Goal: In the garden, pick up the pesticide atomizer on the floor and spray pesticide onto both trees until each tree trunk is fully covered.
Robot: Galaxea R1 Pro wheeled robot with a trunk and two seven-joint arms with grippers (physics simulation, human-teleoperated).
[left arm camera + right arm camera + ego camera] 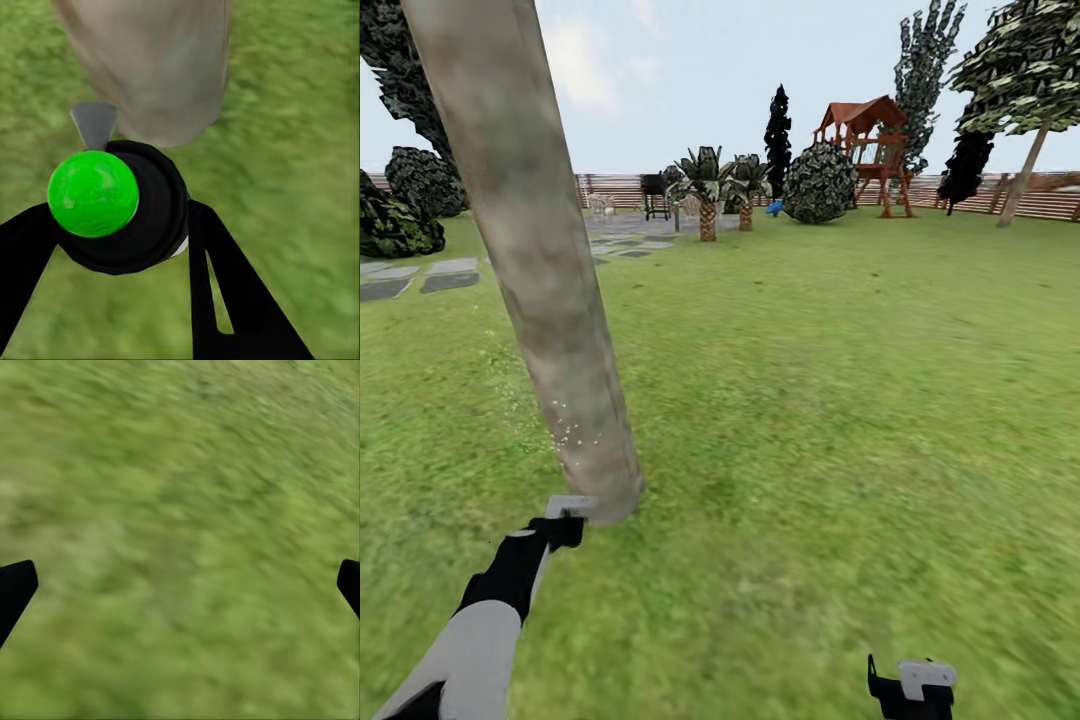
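At the left of the head view, the near tree trunk [550, 300] is rising as a thick, pale, mottled column, leaning from the frame's top left down to the grass lawn [810, 400] at lower left. Whitish specks of pesticide [565, 430] are dotting the trunk's lower part. Just left of the trunk base, the left gripper [558, 528] is grasping the pesticide atomizer [570, 506], its grey nozzle just beside the bark. In the left wrist view, the black fingers [225, 292] are clamping the atomizer's black body [154, 217], which is carrying a bright green ball [93, 193] and a grey nozzle [94, 124] pointing at the trunk [150, 67]. In the centre background, stone paving [450, 280], palm-like plants [707, 190] and a red-roofed play tower [865, 150] are standing before the wooden fence [1050, 200]. At upper right, the second tree [1025, 90] is leaning. At lower right, the right gripper [912, 690] is hanging over grass, fingers [15, 589] spread wide and released.
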